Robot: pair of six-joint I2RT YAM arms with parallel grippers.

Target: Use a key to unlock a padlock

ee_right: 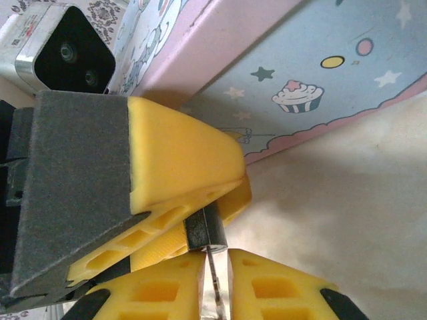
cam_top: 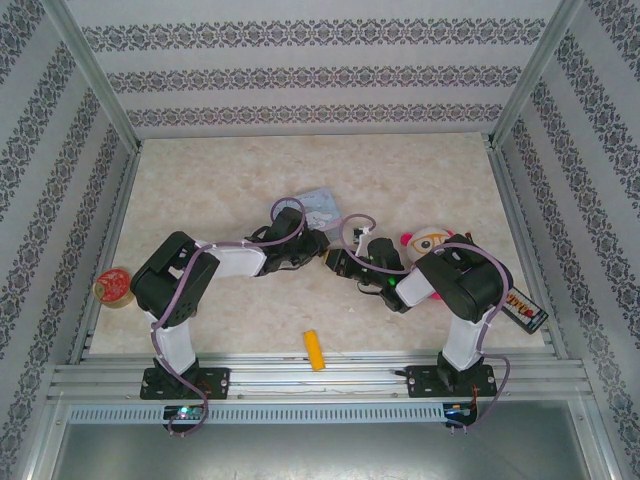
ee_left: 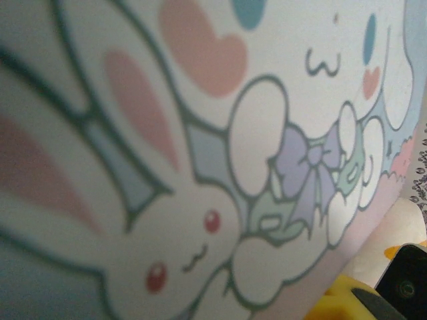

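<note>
Fingers on left [ee_right: 180,160] clamping hard, slippery padlock [ee_right: 202,230]; right fingers [ee_right: 280,290] astride thin key [ee_right: 213,273], grip unclear; best pinched at head.

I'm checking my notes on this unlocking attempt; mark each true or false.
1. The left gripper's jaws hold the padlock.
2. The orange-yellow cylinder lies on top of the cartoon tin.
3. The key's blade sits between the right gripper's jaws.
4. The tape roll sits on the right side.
1. True: the left gripper has its jaws clamped on the dark padlock.
2. False: the cylinder lies on the table at the near edge, apart from the tin.
3. True: the key runs between the right gripper's jaws up to the padlock.
4. False: the tape roll sits on the left, by the rail.
</note>
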